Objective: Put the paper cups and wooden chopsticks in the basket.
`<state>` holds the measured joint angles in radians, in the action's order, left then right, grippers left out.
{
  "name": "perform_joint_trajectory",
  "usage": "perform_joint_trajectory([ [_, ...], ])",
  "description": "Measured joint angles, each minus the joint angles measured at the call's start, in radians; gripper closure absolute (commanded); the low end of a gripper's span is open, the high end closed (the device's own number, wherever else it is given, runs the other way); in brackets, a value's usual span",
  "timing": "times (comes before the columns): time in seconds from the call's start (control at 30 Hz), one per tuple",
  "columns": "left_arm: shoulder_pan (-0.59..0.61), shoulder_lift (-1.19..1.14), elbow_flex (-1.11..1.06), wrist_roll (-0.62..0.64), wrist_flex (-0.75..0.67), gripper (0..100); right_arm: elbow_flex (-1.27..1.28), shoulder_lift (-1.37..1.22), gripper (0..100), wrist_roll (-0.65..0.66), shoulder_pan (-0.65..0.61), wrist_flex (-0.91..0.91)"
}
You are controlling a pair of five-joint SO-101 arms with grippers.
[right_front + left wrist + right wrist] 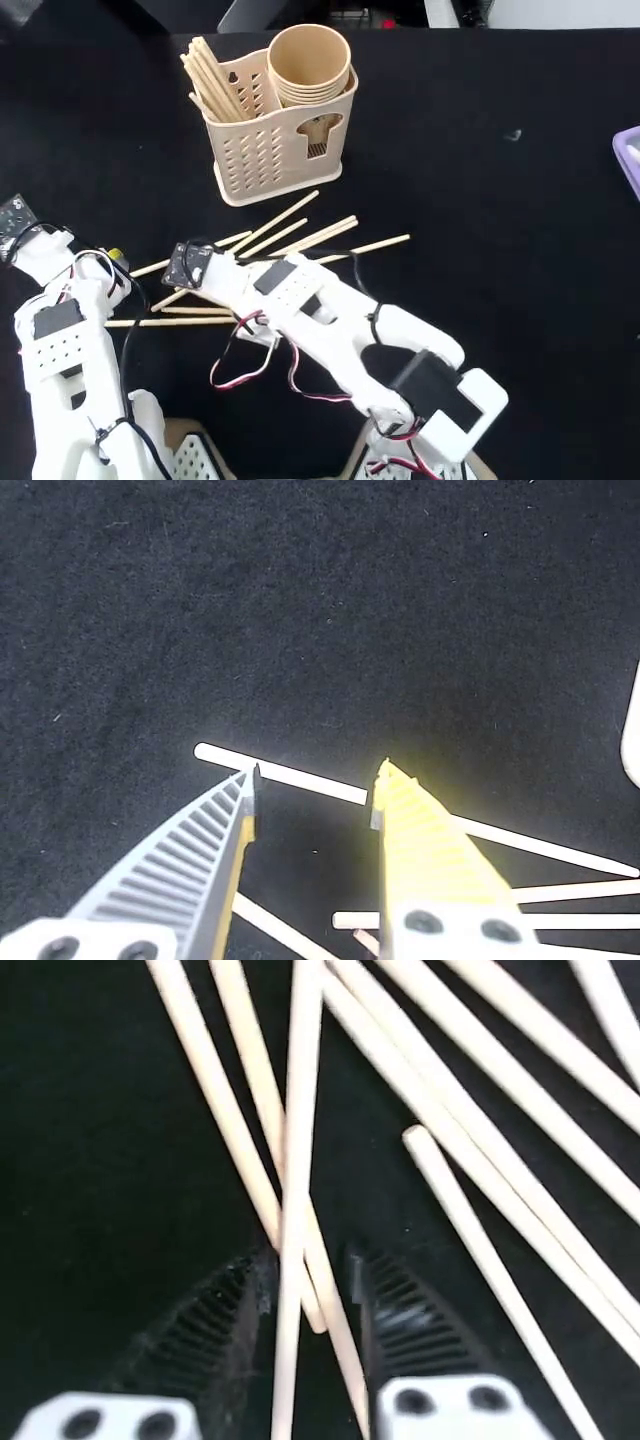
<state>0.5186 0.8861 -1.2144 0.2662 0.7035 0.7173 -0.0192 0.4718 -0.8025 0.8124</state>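
The paper cups (pixel 310 60) sit nested in one compartment of the basket (pixel 270 160), with the stored chopsticks (pixel 215 80) standing in the compartment beside them. What is left, by the look of it, is the loose chopsticks (pixel 300 232), scattered and crossing one another on the black worktop (pixel 480 250) near the basket's front. The right claw (pixel 310 1270) is released, its dark jaws straddling two or three crossed sticks low over the worktop. The left claw (pixel 315 785) is likewise released, its grey and yellow jaws above a single stick (pixel 290 773) lying crosswise beneath them, close to its end. These sticks look light, stiff and smooth — thin wood that will likely roll or swivel in a pinch, and one taken near the tip may pivot downward. A hold nearer the middle should carry steadier. Where sticks overlap, closing on several may drag neighbours along or let one slip free — the single stick seems the cleaner pick. They hardly look fragile, so a firm squeeze should do no harm.
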Motion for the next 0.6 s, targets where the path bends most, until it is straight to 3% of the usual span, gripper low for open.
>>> perform_joint_trajectory([
  [0.43,0.000,0.000,0.000,0.000,0.000,80,0.003,0.255,98.7,0.029,-0.002,0.229],
  [0.6,0.000,0.000,0.000,0.000,0.000,80,0.003,0.342,98.7,0.112,0.126,0.278],
])
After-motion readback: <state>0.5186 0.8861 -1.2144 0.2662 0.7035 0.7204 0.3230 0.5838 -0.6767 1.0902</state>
